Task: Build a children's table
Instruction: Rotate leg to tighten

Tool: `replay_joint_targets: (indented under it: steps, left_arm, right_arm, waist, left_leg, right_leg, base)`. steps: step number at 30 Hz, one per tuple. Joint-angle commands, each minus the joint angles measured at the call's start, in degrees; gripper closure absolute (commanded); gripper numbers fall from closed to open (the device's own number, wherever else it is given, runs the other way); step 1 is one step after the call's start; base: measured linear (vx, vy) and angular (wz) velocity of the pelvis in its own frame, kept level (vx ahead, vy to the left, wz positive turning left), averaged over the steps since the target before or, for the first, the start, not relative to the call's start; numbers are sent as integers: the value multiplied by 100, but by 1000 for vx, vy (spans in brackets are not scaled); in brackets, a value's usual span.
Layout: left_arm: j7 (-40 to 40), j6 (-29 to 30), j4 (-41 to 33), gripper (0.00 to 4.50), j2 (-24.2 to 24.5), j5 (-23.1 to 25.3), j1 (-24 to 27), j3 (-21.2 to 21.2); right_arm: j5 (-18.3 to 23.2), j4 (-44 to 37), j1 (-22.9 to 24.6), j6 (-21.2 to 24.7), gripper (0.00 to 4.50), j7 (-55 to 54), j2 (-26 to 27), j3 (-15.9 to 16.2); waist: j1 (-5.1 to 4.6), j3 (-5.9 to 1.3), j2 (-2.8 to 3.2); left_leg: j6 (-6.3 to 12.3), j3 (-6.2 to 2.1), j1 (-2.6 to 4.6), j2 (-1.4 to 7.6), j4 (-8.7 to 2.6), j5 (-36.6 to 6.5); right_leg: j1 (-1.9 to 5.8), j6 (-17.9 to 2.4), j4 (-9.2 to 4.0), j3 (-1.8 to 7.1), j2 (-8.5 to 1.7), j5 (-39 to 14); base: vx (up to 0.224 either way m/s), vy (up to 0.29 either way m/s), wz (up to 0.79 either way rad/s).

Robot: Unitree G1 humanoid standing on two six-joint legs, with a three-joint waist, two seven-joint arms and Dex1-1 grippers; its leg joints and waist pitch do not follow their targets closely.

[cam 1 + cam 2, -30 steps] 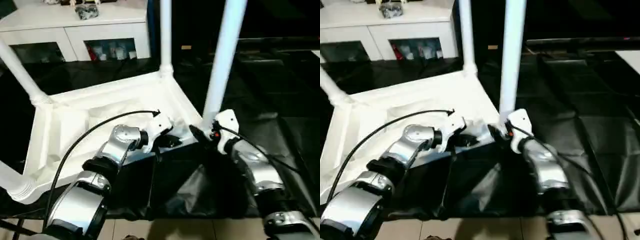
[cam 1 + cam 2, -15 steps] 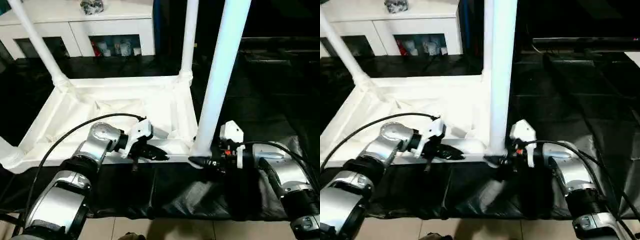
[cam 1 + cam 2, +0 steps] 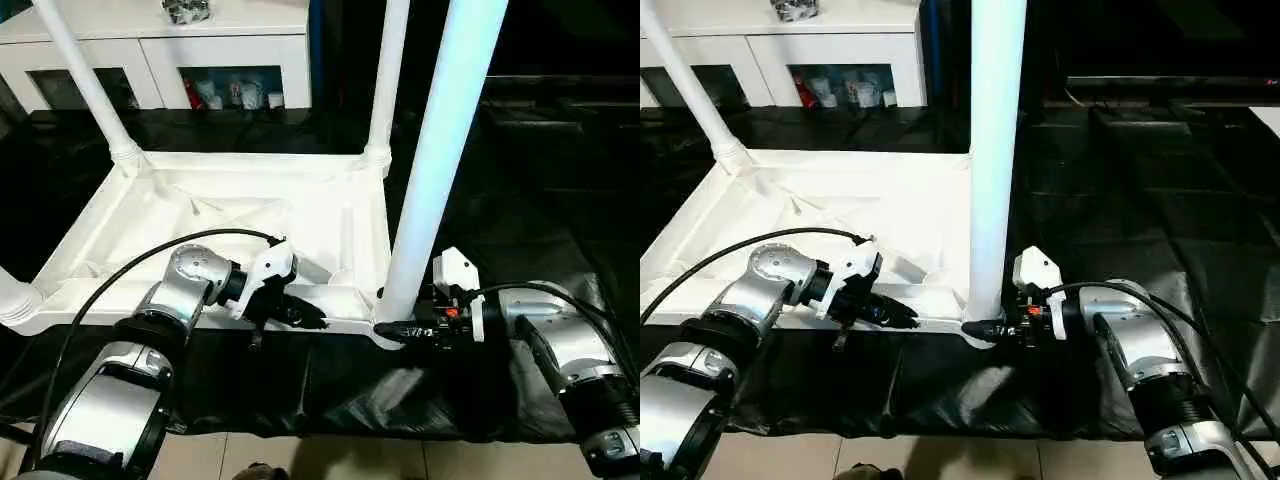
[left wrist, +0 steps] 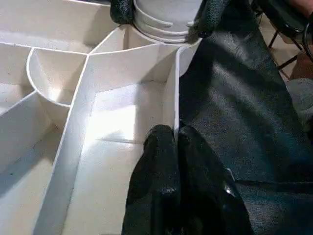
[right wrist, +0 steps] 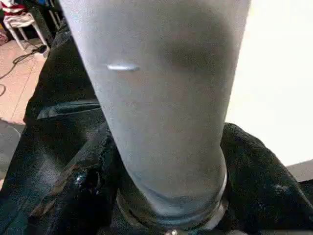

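Observation:
The children's table lies upside down, its white ribbed tabletop (image 3: 200, 215) on a black sheet. Legs stand in its far left (image 3: 90, 85), far right (image 3: 385, 80) and near right (image 3: 440, 150) corners. The near left leg's foot (image 3: 15, 300) shows at the picture's edge. My left gripper (image 3: 315, 322) is shut on the tabletop's thin near rim (image 4: 173, 98), one finger on each side of that wall. My right gripper (image 3: 385, 328) is shut on the near right leg's flared foot, its black fingers (image 5: 73, 191) pressed against both sides.
A white cabinet with glass doors (image 3: 180, 50) stands behind the table. The black sheet (image 3: 350, 390) covers the surface and hangs over its near edge above a tiled floor (image 3: 300, 460). A small stool (image 5: 17, 19) stands on the floor to the side.
The camera has swung and tilted, so the whole scene shifted. My right gripper's fingers have narrowed around the leg's foot. My left gripper keeps its pinch on the rim.

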Motion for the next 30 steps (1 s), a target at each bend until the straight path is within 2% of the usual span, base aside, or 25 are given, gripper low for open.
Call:
replay_joint_targets:
  steps: [1, 3, 4, 5, 6, 7, 8, 10, 11, 12, 13, 15, 18, 20, 22, 26, 28, 30]
  left_arm:
    - [527, 70, -56, 450, -123, -24, -54, 87]
    - [1278, 256, 51, 450, -321, 148, -156, 97]
    - [1278, 256, 51, 450, -321, 148, -156, 97]
    - [1472, 302, 68, 450, -388, 180, -177, 103]
    - [1620, 342, 69, 450, -466, 189, -189, 113]
    - [1893, 400, 60, 450, -606, 240, -203, 99]
    - [1893, 400, 60, 450, -606, 240, -203, 99]
    - [2319, 551, 9, 450, -885, 294, -209, 72]
    - [2822, 732, -3, 450, -1216, 315, -230, 71]
    - [2925, 766, -1, 450, -1288, 317, -236, 71]
    - [3276, 752, 32, 450, -1463, 390, -253, 24]
    - [3444, 731, 51, 450, -1610, 433, -247, -19]
    - [3518, 693, 55, 450, -1695, 503, -215, -72]
    - [3465, 648, 31, 450, -1648, 540, -186, -101]
    - [3415, 634, -1, 450, -1587, 559, -156, -102]
    - [3164, 503, -33, 450, -1370, 577, -117, -94]
    - [2791, 337, -50, 450, -1185, 531, -89, -113]
    - [2521, 270, -66, 450, -1054, 504, -76, -116]
  right_arm:
    - [-104, -95, 75, 39, 185, -383, 204, 33]
    - [-354, 133, 96, -101, 185, -1327, 511, -102]
    - [-354, 133, 96, -101, 185, -1327, 511, -102]
    - [-449, 208, 91, -133, 185, -1630, 602, -126]
    - [-532, 278, 90, -154, 185, -1924, 699, -151]
    - [-641, 413, 64, -144, 185, -2448, 907, -203]
    - [-641, 413, 64, -144, 185, -2448, 907, -203]
    - [-759, 654, -7, -73, 185, -3280, 1302, -295]
    - [-852, 938, -126, 17, 185, -4024, 1713, -349]
    - [-861, 1001, -157, 35, 185, -4156, 1798, -358]
    - [-957, 1215, -276, 33, 185, -4628, 2026, -398]
    - [-972, 1406, -396, -49, 185, -4948, 2210, -463]
    - [-984, 1461, -472, -258, 185, -5109, 2330, -499]
    - [-838, 1420, -491, -414, 130, -5030, 2350, -633]
    - [-761, 1393, -503, -525, 113, -4973, 2320, -742]
    - [-621, 1323, -467, -701, 82, -4514, 2020, -831]
    - [-438, 1122, -362, -681, 60, -3867, 1711, -814]
    - [-401, 982, -287, -650, 52, -3472, 1467, -767]
  waist:
    - [1, -381, -124]
    - [-13, -367, -142]
    - [-35, -350, -128]
    - [-57, -343, -140]
    - [-58, -339, -142]
    - [-78, -330, -115]
    - [-102, -326, -128]
    - [-145, -328, -121]
    - [-198, -323, -83]
    - [-224, -318, -41]
    - [-262, -323, -85]
    - [-274, -322, -83]
    - [-301, -328, -81]
    - [-298, -332, -73]
    - [-290, -343, -60]
    - [-291, -347, -59]
    - [-282, -360, -80]
    - [-254, -377, -76]
  left_leg:
    - [595, -127, 218, 281, -419, -976]
    - [497, -126, 218, 273, -432, -1118]
    - [368, -136, 231, 275, -462, -1297]
    - [236, -148, 240, 269, -484, -1467]
    - [189, -156, 245, 266, -490, -1524]
    - [101, -161, 253, 269, -508, -1615]
    - [22, -175, 255, 257, -521, -1754]
    - [-43, -185, 256, 249, -538, -1858]
    - [-104, -184, 260, 250, -557, -1912]
    - [-161, -194, 265, 241, -561, -1984]
    - [-204, -211, 257, 228, -571, -2098]
    - [-170, -220, 259, 220, -574, -2187]
    - [-93, -219, 264, 211, -565, -2299]
    - [-36, -214, 263, 211, -563, -2302]
    - [3, -214, 247, 216, -564, -2177]
    - [52, -213, 228, 224, -569, -2097]
    - [166, -205, 219, 224, -548, -2024]
    - [299, -194, 203, 233, -521, -1735]
  right_leg:
    - [192, -1584, -235, 6, -90, -387]
    - [180, -1523, -261, 10, -92, -642]
    - [161, -1460, -297, 20, -101, -971]
    - [164, -1352, -330, 25, -102, -1301]
    - [167, -1303, -346, 26, -105, -1426]
    - [137, -1238, -361, 42, -104, -1563]
    - [139, -1178, -381, 36, -103, -1699]
    - [126, -1105, -398, 37, -94, -1759]
    - [101, -1102, -400, 43, -74, -1712]
    - [93, -1114, -395, 38, -74, -1743]
    - [120, -1038, -420, 16, -73, -1907]
    - [110, -924, -467, 23, -84, -2066]
    - [95, -872, -493, 28, -75, -2053]
    - [92, -843, -502, 30, -77, -2050]
    - [107, -873, -485, 29, -74, -1869]
    - [125, -942, -459, 21, -69, -1643]
    - [153, -993, -445, 23, -79, -1476]
    - [178, -1064, -410, 22, -79, -1117]
  base:
    - [0, 0, 0]
    - [0, 0, 0]
    - [0, 0, 0]
    - [0, 0, 0]
    - [0, 0, 0]
    - [0, 0, 0]
    - [0, 0, 0]
    - [0, 0, 0]
    - [0, 0, 0]
    - [0, 0, 0]
    - [0, 0, 0]
    - [0, 0, 0]
    - [0, 0, 0]
    - [0, 0, 0]
    - [0, 0, 0]
    - [0, 0, 0]
    - [0, 0, 0]
    - [0, 0, 0]
